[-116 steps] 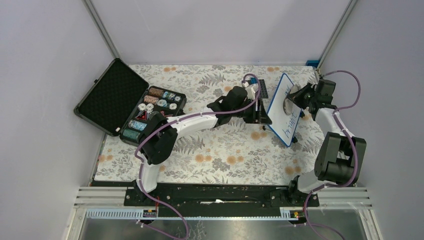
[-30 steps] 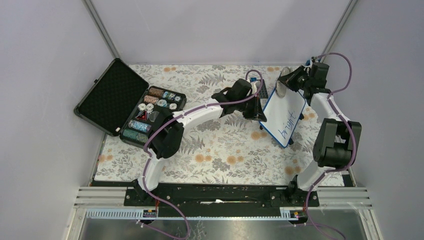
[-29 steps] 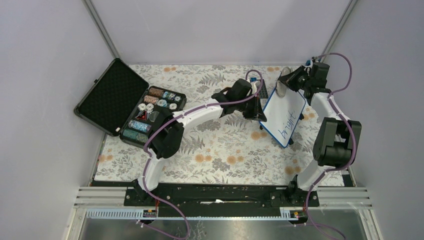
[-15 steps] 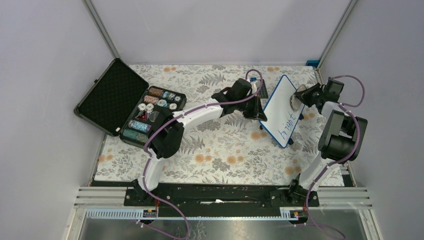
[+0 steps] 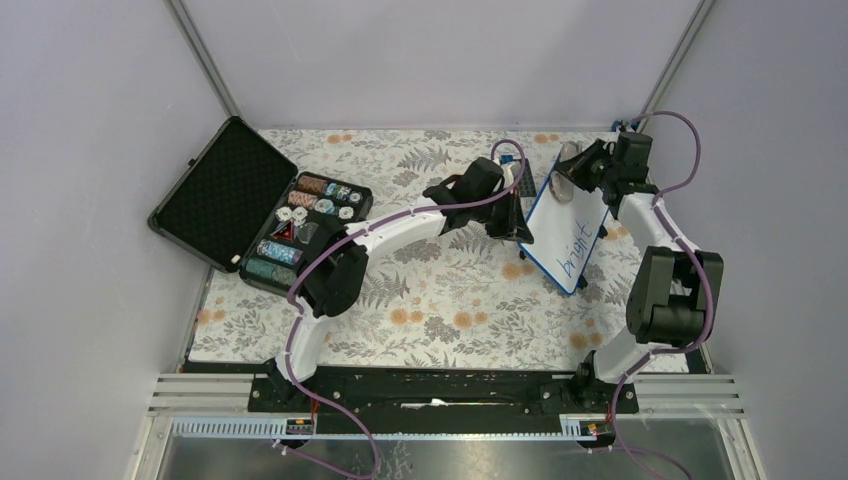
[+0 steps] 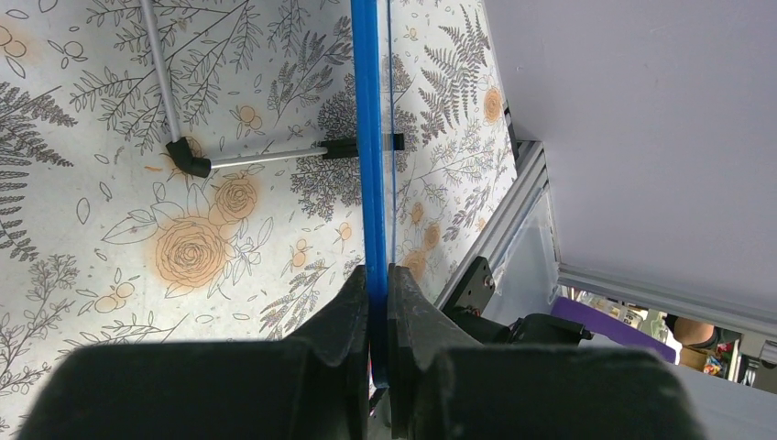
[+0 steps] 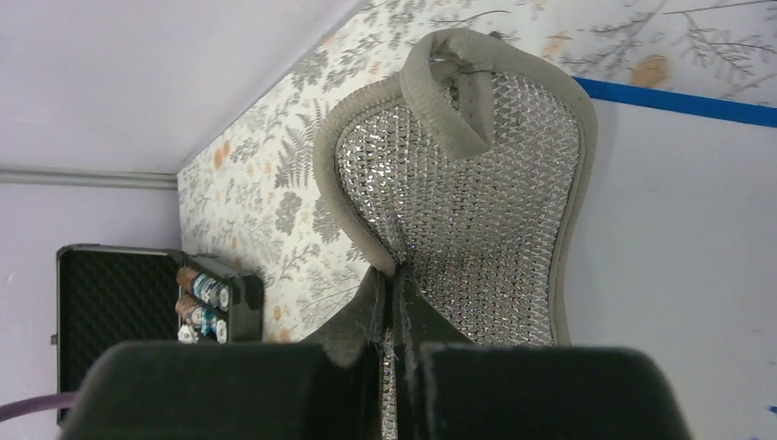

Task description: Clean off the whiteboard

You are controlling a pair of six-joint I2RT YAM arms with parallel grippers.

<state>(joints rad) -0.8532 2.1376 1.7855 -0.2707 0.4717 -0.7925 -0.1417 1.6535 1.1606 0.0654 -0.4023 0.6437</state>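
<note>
Pinching the blue edge of the whiteboard [image 5: 580, 215], the left gripper [image 6: 378, 275] holds it up; the right gripper [image 7: 394, 280] squeezes a shiny pad [image 7: 467, 192] on its top.

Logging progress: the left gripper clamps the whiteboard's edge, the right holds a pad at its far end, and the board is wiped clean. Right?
Not clean: the top view shows blue handwriting on the whiteboard. Otherwise right: the left gripper clamps its edge, and the right gripper holds the pad at its far end.
</note>
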